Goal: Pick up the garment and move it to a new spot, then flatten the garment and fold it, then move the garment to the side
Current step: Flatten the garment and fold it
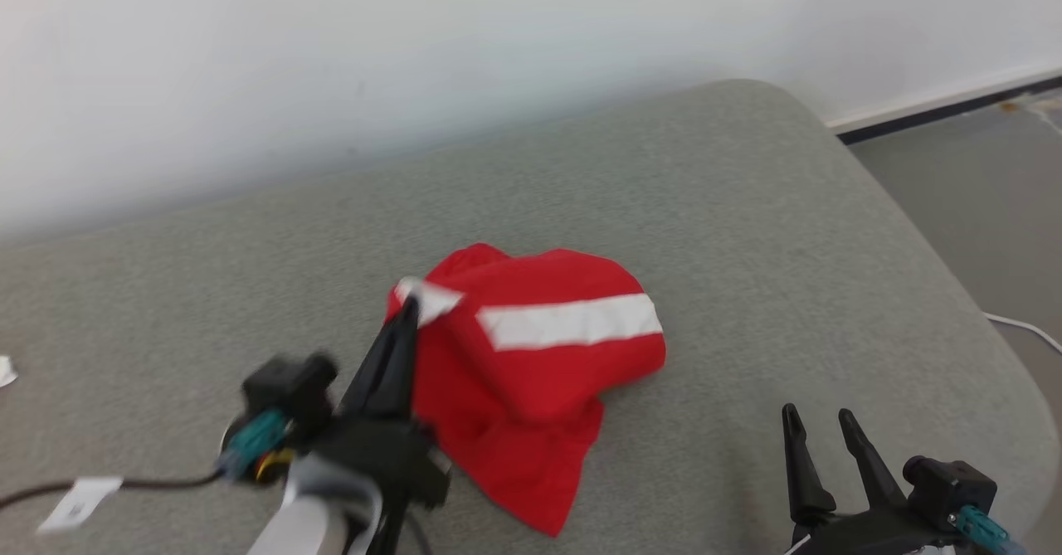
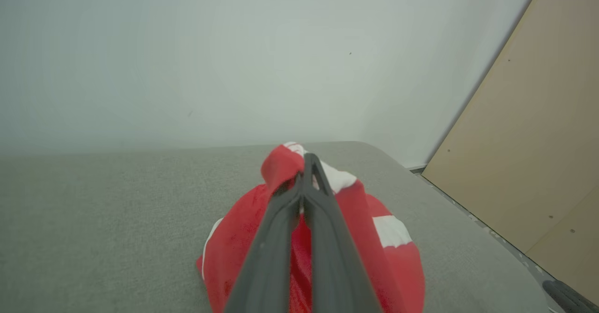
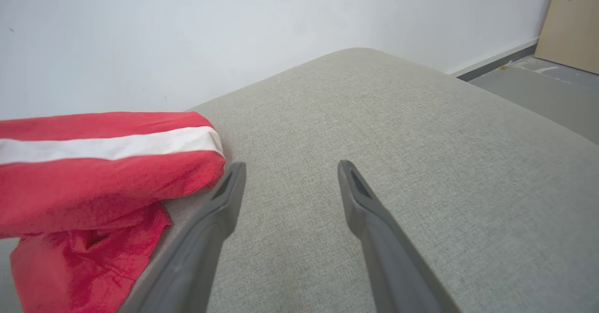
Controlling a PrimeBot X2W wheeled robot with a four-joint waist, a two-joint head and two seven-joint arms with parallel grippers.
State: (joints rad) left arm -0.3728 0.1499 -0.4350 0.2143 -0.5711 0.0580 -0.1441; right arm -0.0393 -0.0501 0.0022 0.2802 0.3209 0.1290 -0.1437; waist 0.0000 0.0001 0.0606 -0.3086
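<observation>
The garment (image 1: pixel 531 364) is red with a white stripe and lies bunched on the grey cushion (image 1: pixel 747 206). My left gripper (image 1: pixel 408 306) is shut on the garment's upper left edge, lifting a fold of cloth. In the left wrist view that gripper (image 2: pixel 307 163) pinches red and white fabric of the garment (image 2: pixel 393 238) at its tips. My right gripper (image 1: pixel 817 418) stands open at the lower right, apart from the cloth. In the right wrist view its gripper (image 3: pixel 290 172) hovers over bare cushion, with the garment (image 3: pixel 93 163) just to its left.
The cushion's rounded edge drops to a grey floor (image 1: pixel 996 173) at the right, where a white cable (image 1: pixel 1025 327) lies. A white wall (image 1: pixel 415 57) rises behind the cushion. A tan board (image 2: pixel 529 154) leans at the right in the left wrist view.
</observation>
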